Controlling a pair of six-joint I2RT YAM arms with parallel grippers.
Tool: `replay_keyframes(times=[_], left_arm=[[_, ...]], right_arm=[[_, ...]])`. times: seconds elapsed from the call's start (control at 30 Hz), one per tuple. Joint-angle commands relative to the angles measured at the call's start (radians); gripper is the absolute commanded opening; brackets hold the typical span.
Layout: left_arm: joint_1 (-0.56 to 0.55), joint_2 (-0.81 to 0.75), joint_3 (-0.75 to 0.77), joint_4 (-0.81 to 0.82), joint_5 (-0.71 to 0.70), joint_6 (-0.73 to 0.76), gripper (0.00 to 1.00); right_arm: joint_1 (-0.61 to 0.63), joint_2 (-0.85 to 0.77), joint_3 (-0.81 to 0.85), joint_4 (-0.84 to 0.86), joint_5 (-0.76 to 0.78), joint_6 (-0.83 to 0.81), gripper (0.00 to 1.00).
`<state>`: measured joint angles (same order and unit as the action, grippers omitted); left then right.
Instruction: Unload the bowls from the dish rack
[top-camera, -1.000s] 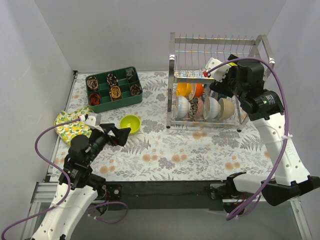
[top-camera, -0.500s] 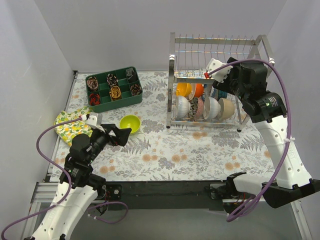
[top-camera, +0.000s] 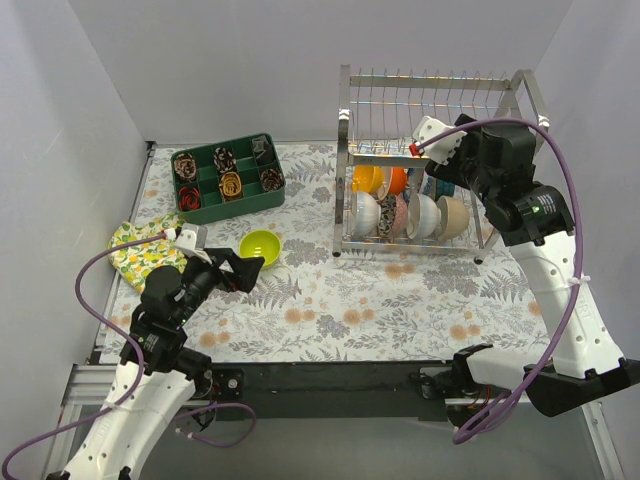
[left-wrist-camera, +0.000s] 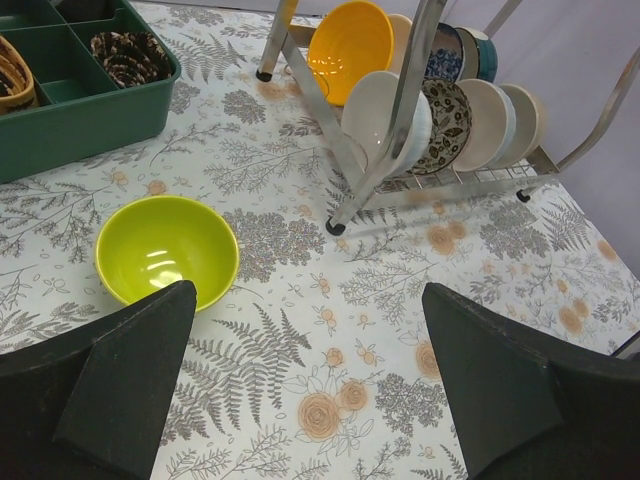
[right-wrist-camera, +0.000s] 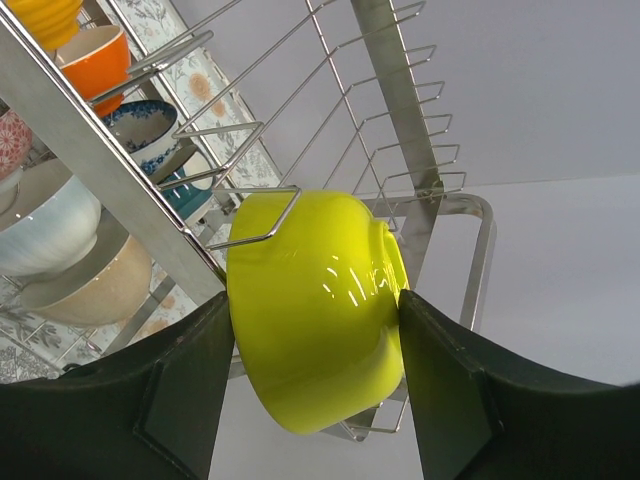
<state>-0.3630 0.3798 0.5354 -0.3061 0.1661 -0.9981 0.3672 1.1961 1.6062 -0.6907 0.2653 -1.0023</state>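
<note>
The chrome dish rack (top-camera: 345, 130) stands at the back right. Its lower tier holds several upright bowls: a yellow one (top-camera: 368, 178), an orange one, white ones (top-camera: 366, 213), patterned ones and a beige one (top-camera: 455, 215). My right gripper (right-wrist-camera: 315, 320) reaches into the rack's upper tier (right-wrist-camera: 90, 150). It is shut on a lime-green bowl (right-wrist-camera: 310, 340), one finger on its base side and one on its rim. A second lime-green bowl (top-camera: 260, 246) sits upright on the table. My left gripper (top-camera: 245, 268) is open and empty just in front of it (left-wrist-camera: 167, 250).
A dark green compartment tray (top-camera: 228, 200) with small round items stands at the back left. A lemon-print cloth (top-camera: 135, 245) lies at the left edge. Rack prongs (right-wrist-camera: 255, 190) cross the held bowl. The rack's feet (left-wrist-camera: 335, 228) rest on the floral tablecloth.
My right gripper has shifted slightly right and up inside the rack. My left arm has barely moved.
</note>
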Motion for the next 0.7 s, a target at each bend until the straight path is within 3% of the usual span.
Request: replay_keyframes(times=[0.0,0.67], left_arm=[[-0.002,0.013,-0.006,0.001,0.012,0.012,0.98],[-0.004,0.05,-0.008,0.001,0.006,0.01,0.98]], right_arm=[[-0.011,0.002,0.046,0.137,-0.012,-0.013,0.03],[-0.01,-0.035,0.012,0.257,-0.046,-0.053,0.01]])
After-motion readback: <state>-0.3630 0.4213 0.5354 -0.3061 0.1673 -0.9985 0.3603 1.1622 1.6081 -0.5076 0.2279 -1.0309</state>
